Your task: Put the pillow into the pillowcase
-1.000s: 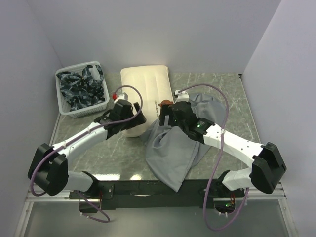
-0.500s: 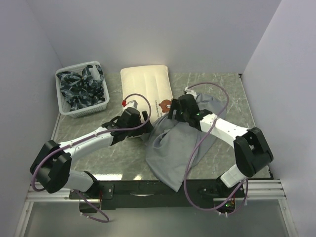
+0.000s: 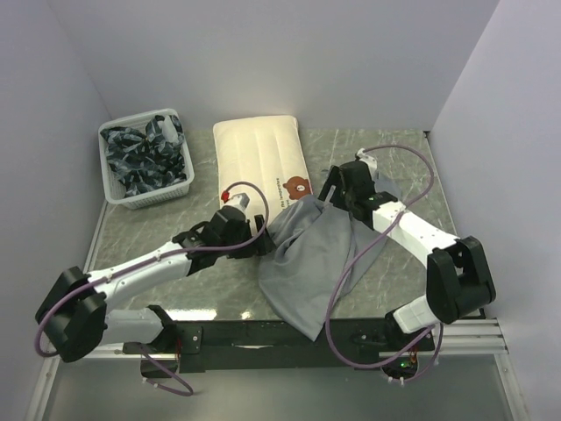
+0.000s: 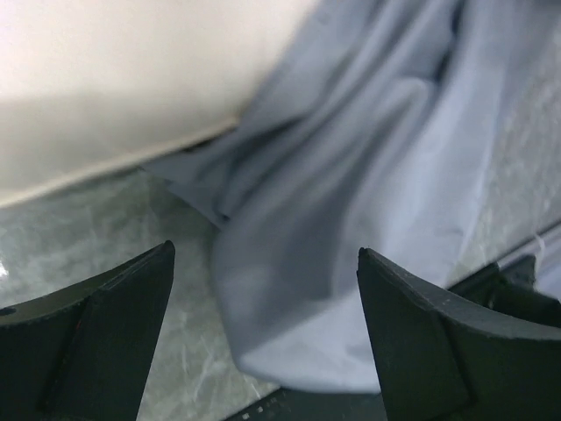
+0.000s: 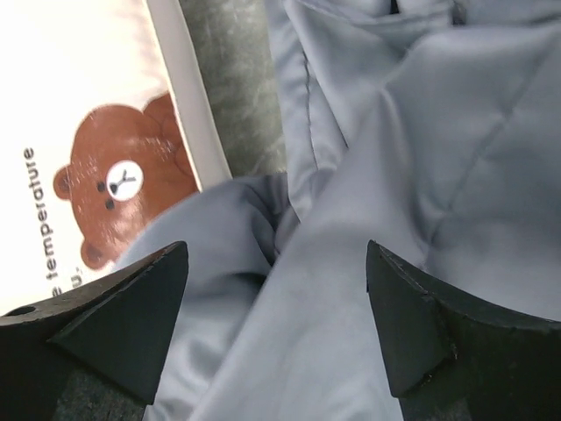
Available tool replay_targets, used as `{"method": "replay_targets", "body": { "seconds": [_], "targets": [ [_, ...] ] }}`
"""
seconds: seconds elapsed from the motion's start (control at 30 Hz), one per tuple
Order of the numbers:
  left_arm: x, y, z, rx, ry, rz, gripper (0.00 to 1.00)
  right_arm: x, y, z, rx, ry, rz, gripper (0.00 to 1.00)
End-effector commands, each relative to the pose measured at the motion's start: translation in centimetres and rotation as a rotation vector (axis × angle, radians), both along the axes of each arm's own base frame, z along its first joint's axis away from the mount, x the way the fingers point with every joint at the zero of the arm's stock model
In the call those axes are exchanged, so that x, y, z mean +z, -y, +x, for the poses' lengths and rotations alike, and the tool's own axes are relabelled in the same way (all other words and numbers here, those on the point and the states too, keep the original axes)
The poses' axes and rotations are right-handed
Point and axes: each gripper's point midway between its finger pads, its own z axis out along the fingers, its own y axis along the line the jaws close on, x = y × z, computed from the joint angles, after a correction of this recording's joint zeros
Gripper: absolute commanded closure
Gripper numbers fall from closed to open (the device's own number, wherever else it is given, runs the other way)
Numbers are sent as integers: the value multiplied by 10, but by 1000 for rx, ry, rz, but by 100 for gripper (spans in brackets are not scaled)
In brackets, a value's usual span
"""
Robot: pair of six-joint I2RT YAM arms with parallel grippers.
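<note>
Plainly, little of the task can be counted as done. The pillow (image 3: 259, 162) is seen lying flat toward the far side of the table (image 3: 219, 285), almost wholly bare, with its bear print (image 5: 123, 180) turned upward at the near right corner. The pillowcase (image 3: 311, 259) is heaped limp and wrinkled just beside it, on the near right, and its upper edge is laid against that printed corner. Whether the cloth is merely draped over the corner or is drawn around it cannot be told from any view. No mouth of the sack is clearly shown, so it cannot be said that an opening has been found. The left gripper (image 4: 265, 263) is held low beside the pillow's near edge with its jaws spread wide and nothing between them, a folded corner of grey cloth lying just ahead. The right gripper (image 5: 276, 259) is poised above the upper part of the cloth, near the bear, its jaws likewise parted and empty. What is left is judged to be nearly everything: the hem must be caught, the mouth held apart, and the pillow slid in along its whole length. A white basket (image 3: 149, 195) of patterned cloths (image 3: 140, 153) is set at the far left, well apart.
</note>
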Motion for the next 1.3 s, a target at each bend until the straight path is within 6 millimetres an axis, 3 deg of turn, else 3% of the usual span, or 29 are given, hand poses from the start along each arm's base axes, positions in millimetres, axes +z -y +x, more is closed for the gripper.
{"method": "replay_targets", "body": {
  "seconds": [0.0, 0.17, 0.3, 0.43, 0.53, 0.7, 0.73, 0.77, 0.8, 0.83, 0.93, 0.97, 1.0, 1.03, 1.07, 1.1, 1.13, 1.17, 1.2, 1.23, 1.27],
  "targets": [
    [21, 13, -23, -104, 34, -59, 10, 9, 12, -22, -44, 18, 20, 12],
    [10, 28, -50, -213, 17, -78, 10, -3, 31, -58, -98, -21, 22, 12],
    [-6, 34, -61, -234, -9, -39, 11, -8, 48, -89, -135, -54, 6, 13],
    [-15, 43, -65, -244, -22, -47, 16, -27, 46, -106, -115, -85, 42, 13],
    [-23, 48, -63, -245, -33, -32, 26, -47, 32, -113, -77, -142, 104, 16],
    [-22, 52, -51, -238, -11, 11, 55, -67, 14, -114, -32, -192, 164, 24],
    [-21, 53, -51, -244, -10, 22, 70, -67, 12, -113, -21, -195, 165, 37],
    [-19, 49, -40, -204, 21, 54, 79, -61, 11, -109, -16, -188, 166, 48],
    [-11, 49, -35, -201, 33, 74, 88, -54, 11, -107, -15, -171, 167, 59],
    [-4, 46, -27, -182, 46, 77, 99, -47, 13, -107, -18, -163, 158, 78],
    [33, 40, 2, -123, 109, 55, 99, 11, 14, -91, -9, -38, 157, 99],
    [46, 39, 10, -110, 127, 36, 99, 53, 13, -78, -2, 54, 167, 100],
    [75, 45, 22, -112, 170, -10, 99, 73, 13, -74, -3, 90, 168, 100],
    [88, 36, 38, -76, 180, -15, 99, 91, 15, -70, 0, 123, 155, 100],
    [102, 35, 49, -60, 199, -25, 99, 134, 13, -60, 3, 209, 178, 100],
    [144, 39, 62, -55, 257, -80, 99, 153, 15, -55, -4, 242, 179, 100],
    [160, 29, 76, -26, 269, -90, 99, 172, 16, -49, -5, 282, 171, 100],
    [178, 26, 88, -9, 295, -108, 99, 211, 15, -39, -6, 347, 188, 100],
    [225, 26, 99, 5, 367, -169, 99, 229, 19, -33, -14, 378, 191, 100],
    [244, 15, 113, 28, 395, -190, 99, 246, 21, -28, -15, 407, 190, 100],
    [252, 13, 127, 46, 403, -188, 99, 283, 23, -17, -23, 472, 211, 100]
  ]
}}
